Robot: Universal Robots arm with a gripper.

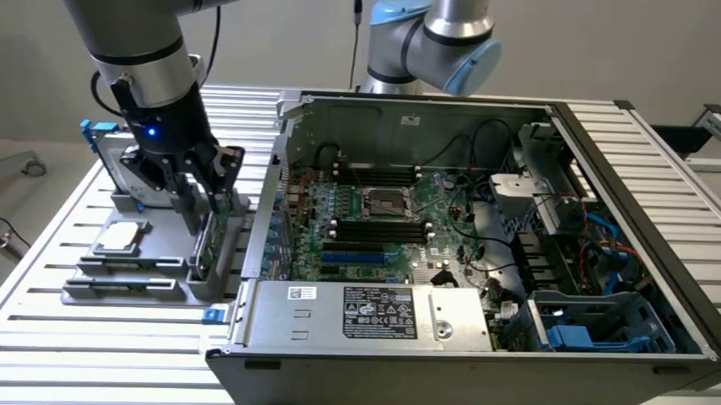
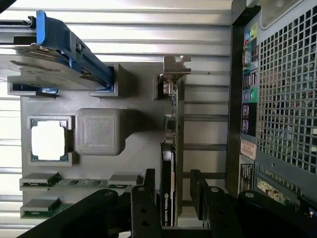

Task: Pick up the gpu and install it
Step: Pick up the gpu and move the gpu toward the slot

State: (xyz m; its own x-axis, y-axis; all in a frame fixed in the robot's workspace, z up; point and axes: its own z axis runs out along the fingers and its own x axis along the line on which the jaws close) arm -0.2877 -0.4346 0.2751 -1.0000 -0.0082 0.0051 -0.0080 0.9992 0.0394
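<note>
Now, tool (image 2: 172,177) spread apart, straddling upright gpu (image 2: 168,146) in grey holder (image 2: 138,153), seemingly not touching

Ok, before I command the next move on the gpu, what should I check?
1. Gripper open, straddling the gpu: ok.
2. Gpu upright in the gray holder: ok.
3. Card gripped: not ok, a gap shows beside one of the fingers.
4. Computer case side open: ok.
5. Blue slots on the motherboard unoccupied: ok.
</note>
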